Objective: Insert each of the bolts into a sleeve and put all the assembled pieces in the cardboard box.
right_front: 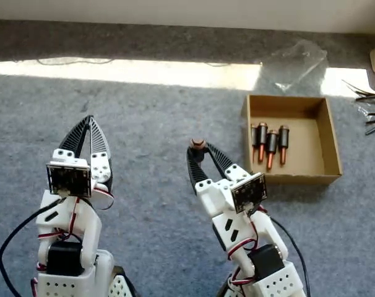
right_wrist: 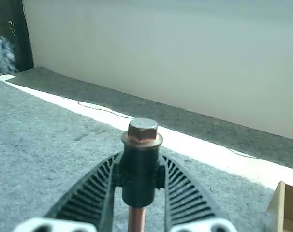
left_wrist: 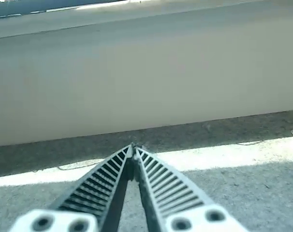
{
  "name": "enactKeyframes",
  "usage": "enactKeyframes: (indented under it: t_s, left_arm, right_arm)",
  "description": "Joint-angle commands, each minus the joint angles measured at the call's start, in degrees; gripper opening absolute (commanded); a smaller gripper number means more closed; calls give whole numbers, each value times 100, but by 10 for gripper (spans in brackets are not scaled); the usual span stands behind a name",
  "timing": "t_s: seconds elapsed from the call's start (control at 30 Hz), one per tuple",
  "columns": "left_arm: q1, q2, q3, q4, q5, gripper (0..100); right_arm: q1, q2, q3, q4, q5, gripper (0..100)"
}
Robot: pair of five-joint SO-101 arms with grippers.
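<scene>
My right gripper (right_front: pixel 198 150) is shut on an assembled piece (right_wrist: pixel 139 166), a copper bolt standing upright inside a black sleeve, with the bolt head (right_front: pixel 198 144) on top. It is held above the grey carpet, left of the cardboard box (right_front: pixel 331 148). Several assembled pieces (right_front: pixel 269 143) lie side by side in the box. My left gripper (right_front: pixel 90 120) is shut and holds nothing, raised over the carpet at the left; its fingertips (left_wrist: pixel 133 148) meet in the left wrist view.
A clear plastic bag (right_front: pixel 297 63) lies behind the box. Dark tools (right_front: pixel 370 114) lie at the right edge. A sunlit strip (right_front: pixel 125 71) crosses the carpet in front of the wall. A corner of the box (right_wrist: pixel 285 205) shows in the right wrist view.
</scene>
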Motion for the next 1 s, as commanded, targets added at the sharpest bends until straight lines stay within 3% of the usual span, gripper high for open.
enactKeyframes:
  t_s: [0.0,0.47,0.73,0.97]
  left_arm:
    - [-57,-321,215,18,-53,6]
    - [-330,-259,1596,26,-62,6]
    - [-259,-277,1587,1521,-44,6]
    - [-233,-277,1587,2716,-35,7]
  right_arm:
    - [66,-13,848,-4,-9,4]
    - [75,-57,848,189,-9,4]
    - [119,-57,840,400,-9,4]
    - [980,-57,549,400,-9,4]
